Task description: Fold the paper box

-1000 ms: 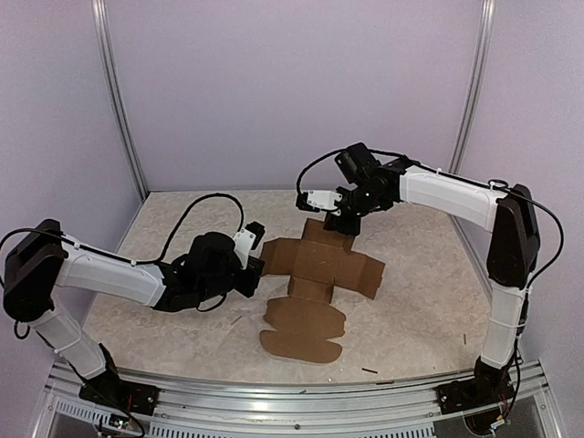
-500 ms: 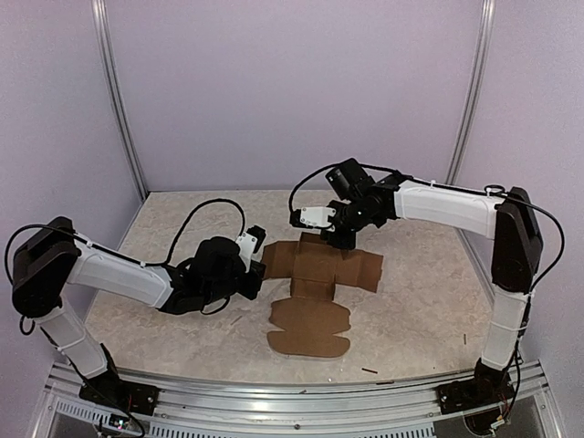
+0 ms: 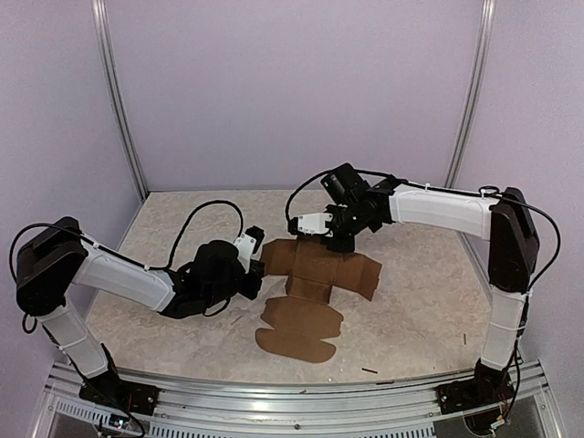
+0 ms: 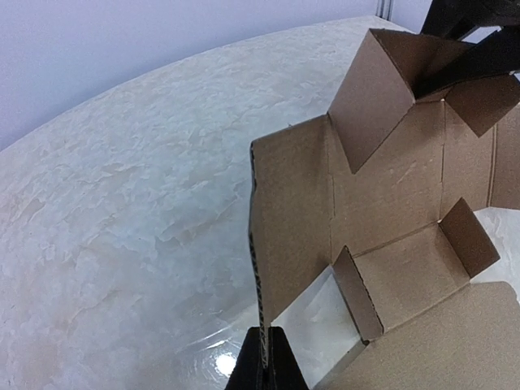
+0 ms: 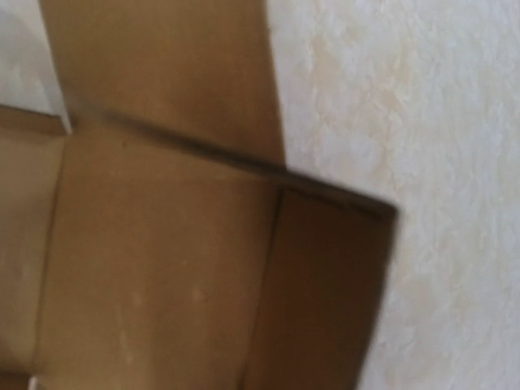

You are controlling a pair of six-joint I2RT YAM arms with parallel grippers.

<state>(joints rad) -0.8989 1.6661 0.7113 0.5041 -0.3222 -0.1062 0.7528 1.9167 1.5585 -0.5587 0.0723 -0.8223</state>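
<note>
The paper box [image 3: 318,266] is a brown cardboard die-cut sheet lying mostly flat mid-table, its rounded lid flap [image 3: 299,328] toward the near edge. My left gripper [image 3: 257,265] is shut on the edge of the sheet's left panel. The left wrist view shows the fingertips [image 4: 268,364] pinching that panel [image 4: 288,219], which stands tilted up. My right gripper [image 3: 334,239] is at the far flap [image 4: 382,85], which is raised. The right wrist view shows only blurred cardboard [image 5: 162,276] close up, with no fingers visible.
Small dark scraps lie near the front [image 3: 369,370] and at the right [image 3: 464,338]. A metal rail [image 3: 292,401] runs along the near edge. Purple walls and two upright posts [image 3: 119,109] enclose the speckled table [image 3: 164,228].
My right gripper has moved slightly nearer, onto the far flap. The whole sheet has shifted a little to the left. My left gripper keeps its hold on the left panel.
</note>
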